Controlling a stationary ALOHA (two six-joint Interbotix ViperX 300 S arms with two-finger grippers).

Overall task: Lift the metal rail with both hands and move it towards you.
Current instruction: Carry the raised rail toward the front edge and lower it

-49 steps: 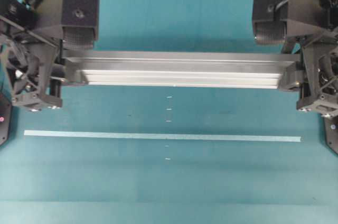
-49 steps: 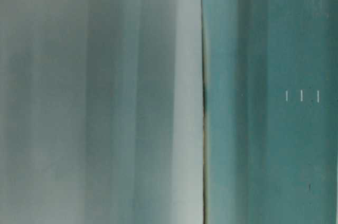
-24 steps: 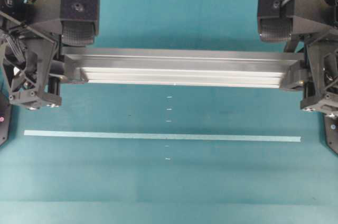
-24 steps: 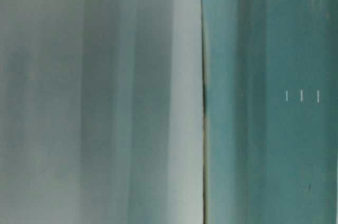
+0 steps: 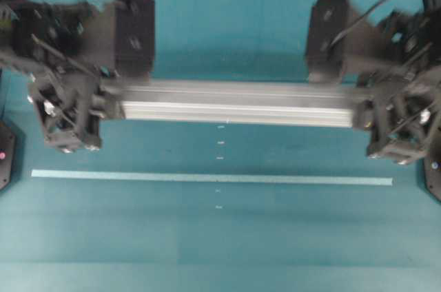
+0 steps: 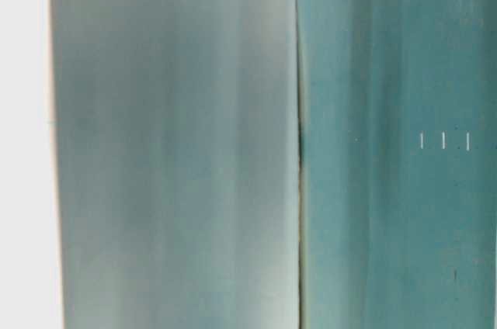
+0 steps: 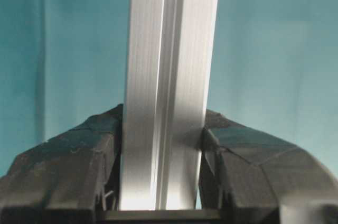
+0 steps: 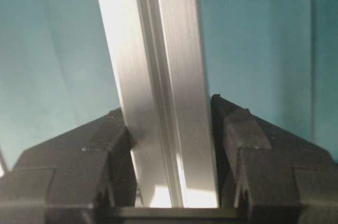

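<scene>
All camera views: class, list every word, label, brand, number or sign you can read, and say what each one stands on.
None can be read.
The metal rail carries no print, only lengthwise grooves.
The pale tape strip is blank.
The short white tick marks on the teal table are plain dashes, not characters.

A teal table [image 5: 227, 244] carries a thin pale tape strip [image 5: 207, 178] across the lower middle of the frame.

bare teal table [image 5: 227, 237] toward the near edge, only a flat tape strip [image 5: 207, 178] across it
</scene>
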